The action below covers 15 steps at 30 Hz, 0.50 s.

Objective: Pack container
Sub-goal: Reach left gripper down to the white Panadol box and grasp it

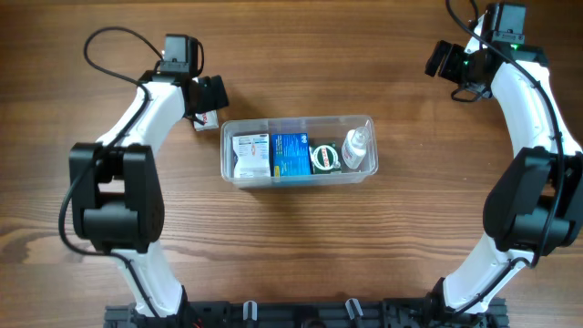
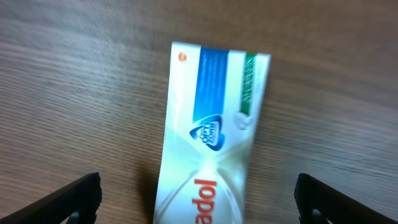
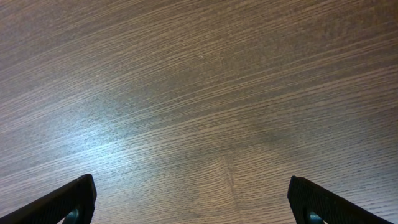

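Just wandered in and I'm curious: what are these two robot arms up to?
They are packing a clear tub, which already holds small boxes and a bottle. The left pincer hangs open over one more box lying on the table beside the tub, not gripping it. The right pincer is open above bare table.

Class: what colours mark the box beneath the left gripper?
The box: white, blue, green, red; left wrist view.
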{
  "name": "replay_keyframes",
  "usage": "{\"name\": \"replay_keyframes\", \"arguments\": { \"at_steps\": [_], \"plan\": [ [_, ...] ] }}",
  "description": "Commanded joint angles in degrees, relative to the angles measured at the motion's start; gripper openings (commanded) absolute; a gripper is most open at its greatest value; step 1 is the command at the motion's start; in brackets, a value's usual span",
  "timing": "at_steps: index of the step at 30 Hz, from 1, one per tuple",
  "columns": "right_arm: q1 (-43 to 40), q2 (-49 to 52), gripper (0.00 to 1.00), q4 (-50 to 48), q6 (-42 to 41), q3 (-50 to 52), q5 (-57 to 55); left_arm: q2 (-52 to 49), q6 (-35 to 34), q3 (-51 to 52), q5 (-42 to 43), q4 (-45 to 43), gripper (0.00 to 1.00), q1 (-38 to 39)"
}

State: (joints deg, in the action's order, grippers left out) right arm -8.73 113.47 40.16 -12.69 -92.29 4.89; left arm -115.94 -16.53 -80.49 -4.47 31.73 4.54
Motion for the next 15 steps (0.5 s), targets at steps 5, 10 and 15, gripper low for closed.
{"name": "replay_keyframes", "arguments": {
  "at_steps": [5,10,15],
  "plan": [
    [-0.2,0.7,1.0,-0.1,0.7,-1.0,-0.6,-2.4,1.4,-0.4,-0.6,-1.9,0.96,-0.2],
    [-0.2,0.7,1.0,-0.1,0.7,-1.0,-0.6,-3.1,1.4,-0.4,-0.6,-2.2,0.85,-0.2],
    [-0.2,0.7,1.0,-0.1,0.7,-1.0,-0.6,-3.3,1.4,-0.4,-0.6,-3.7,0.7,-0.3]
  ]
}}
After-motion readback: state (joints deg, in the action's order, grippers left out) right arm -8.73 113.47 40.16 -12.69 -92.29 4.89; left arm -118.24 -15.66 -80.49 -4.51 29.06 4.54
